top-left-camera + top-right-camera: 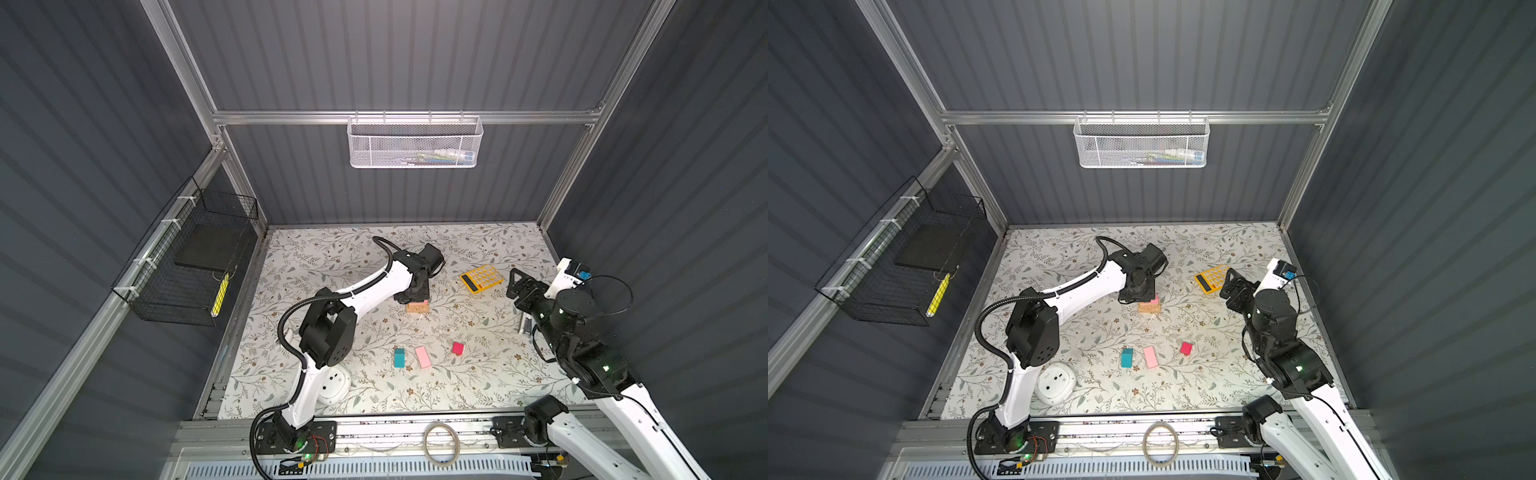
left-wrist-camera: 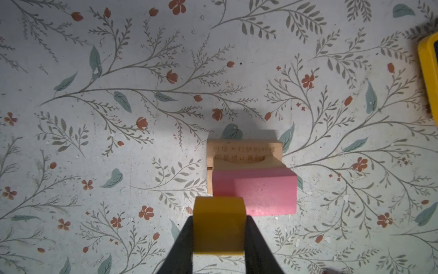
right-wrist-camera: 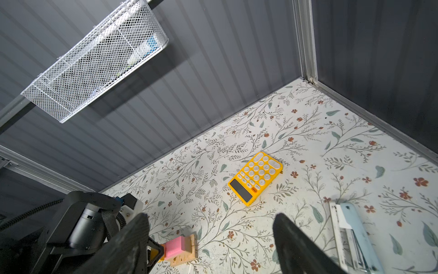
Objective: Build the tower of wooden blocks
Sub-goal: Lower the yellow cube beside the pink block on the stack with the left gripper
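Note:
My left gripper [image 2: 219,221] is shut on a mustard yellow cube [image 2: 218,227], its black fingers [image 2: 184,242] pressing both sides. It hangs just above a pale pink slab [image 2: 260,192] that lies on the tan bars [image 2: 244,151] of the tower's base [image 1: 417,307]. In both top views the left gripper [image 1: 413,293] covers the cube. A teal peaked block [image 1: 400,357], a second pink slab [image 1: 423,357] and a magenta-red cube [image 1: 457,348] lie loose nearer the front. My right gripper [image 3: 211,217] is open, holding nothing, off to the right [image 1: 517,282].
A yellow calculator [image 1: 482,279] lies between the base and the right gripper. A white round device [image 1: 332,386] sits by the left arm's foot. A pale blue and white stapler-like thing [image 3: 353,237] lies under the right arm. Grey walls close three sides.

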Available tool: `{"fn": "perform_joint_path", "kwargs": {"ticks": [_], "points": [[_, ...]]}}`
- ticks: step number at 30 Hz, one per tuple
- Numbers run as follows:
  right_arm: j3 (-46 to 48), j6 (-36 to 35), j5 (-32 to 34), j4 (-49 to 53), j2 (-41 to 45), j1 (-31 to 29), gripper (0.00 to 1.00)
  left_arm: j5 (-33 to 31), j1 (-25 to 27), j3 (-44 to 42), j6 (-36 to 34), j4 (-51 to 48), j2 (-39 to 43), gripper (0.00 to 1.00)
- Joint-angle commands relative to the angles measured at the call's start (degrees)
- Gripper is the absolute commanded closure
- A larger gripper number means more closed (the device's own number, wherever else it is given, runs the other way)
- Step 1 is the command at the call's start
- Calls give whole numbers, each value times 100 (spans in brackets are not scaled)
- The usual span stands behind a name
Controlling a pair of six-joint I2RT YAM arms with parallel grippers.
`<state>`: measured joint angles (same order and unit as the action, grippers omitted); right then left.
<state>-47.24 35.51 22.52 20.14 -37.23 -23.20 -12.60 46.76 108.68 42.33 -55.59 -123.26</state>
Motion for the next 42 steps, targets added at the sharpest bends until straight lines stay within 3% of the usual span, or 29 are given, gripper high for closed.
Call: {"fn": "perform_joint_path", "kwargs": {"ticks": [1, 26, 42], "points": [[1, -104, -63, -89, -31, 52, 16, 72, -19, 223, 96, 15, -82, 67], [60, -35, -344, -157, -165, 292, 16, 38, -20, 329, 197, 92, -304, 65], [84, 0, -459, -185, -188, 365, 16, 40, -18, 338, 171, 85, -278, 51]]}}
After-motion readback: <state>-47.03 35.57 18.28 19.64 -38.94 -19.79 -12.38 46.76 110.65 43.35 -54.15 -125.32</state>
